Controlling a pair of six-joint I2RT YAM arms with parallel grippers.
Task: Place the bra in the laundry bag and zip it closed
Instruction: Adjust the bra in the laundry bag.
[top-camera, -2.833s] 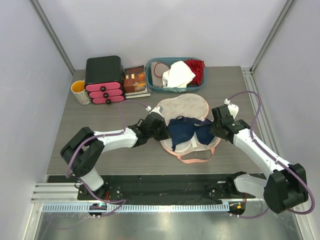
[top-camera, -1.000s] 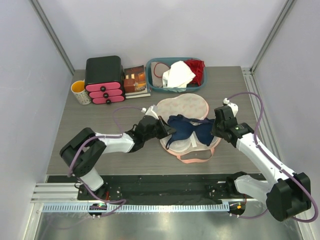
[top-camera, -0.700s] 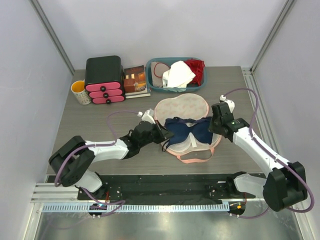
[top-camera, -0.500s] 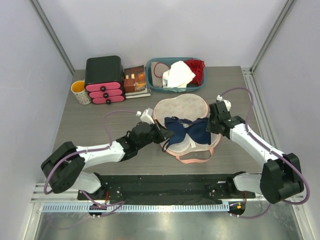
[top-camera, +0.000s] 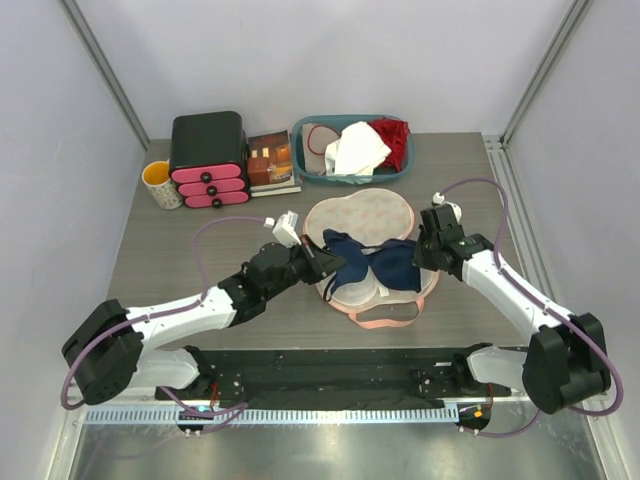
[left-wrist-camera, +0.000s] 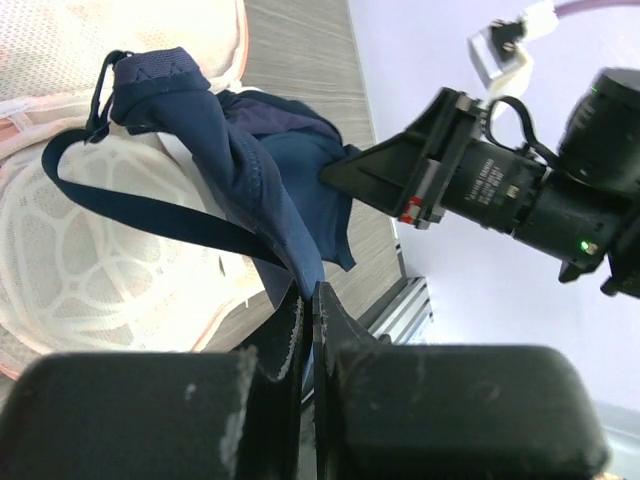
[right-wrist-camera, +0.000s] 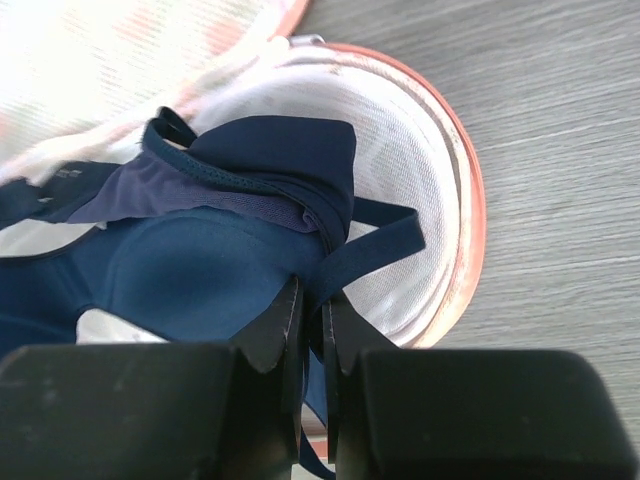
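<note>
The dark navy bra hangs stretched between both grippers, lifted a little above the open pale pink laundry bag. My left gripper is shut on the bra's left end; in the left wrist view the navy fabric runs into my closed fingertips. My right gripper is shut on the bra's right end; in the right wrist view the cup and strap are pinched at my fingertips, over the bag's white mesh lower half.
A teal basket with white and red garments stands behind the bag. A black and pink drawer box, a book and a yellow mug stand at the back left.
The left gripper has lifted its end of the bra, over the bag. The left arm has swung up and stretched out; the bra is pulled wider.
</note>
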